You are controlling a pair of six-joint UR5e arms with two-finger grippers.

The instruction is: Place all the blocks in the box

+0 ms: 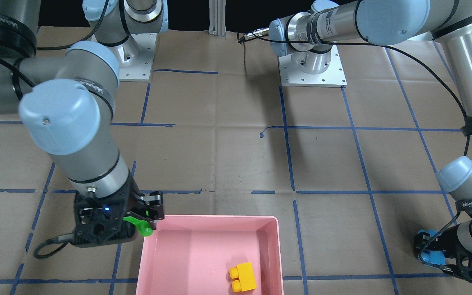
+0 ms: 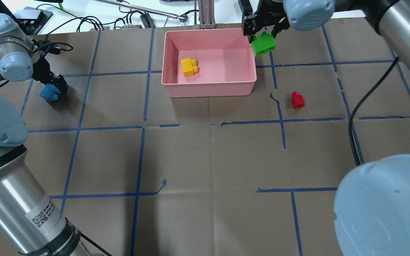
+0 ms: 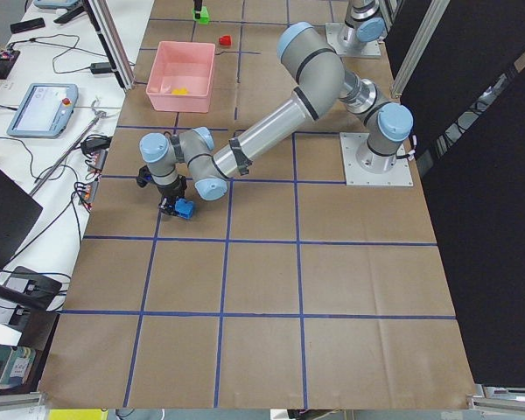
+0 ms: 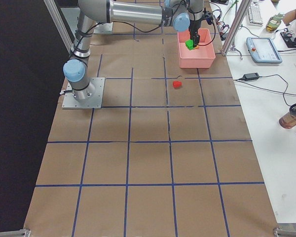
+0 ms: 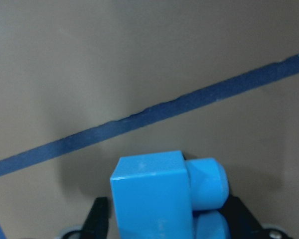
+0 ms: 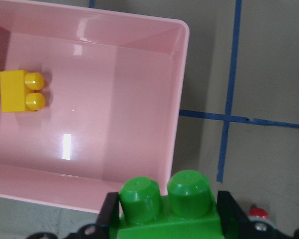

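The pink box (image 2: 208, 89) stands at the table's far middle, with the yellow block (image 2: 189, 67) lying inside it. My right gripper (image 2: 262, 37) is shut on the green block (image 2: 263, 45) and holds it raised just outside the box's right rim, near a corner; the block also shows in the right wrist view (image 6: 167, 204). The red block (image 2: 297, 100) stands on the table to the right of the box. My left gripper (image 2: 53, 88) is shut on the light-blue block (image 2: 49, 92) low over the table at the far left; the block also shows in the left wrist view (image 5: 164, 199).
Brown paper with blue tape lines covers the table. Cables and devices lie beyond its far edge. The arm bases (image 1: 312, 65) stand at the robot's side.
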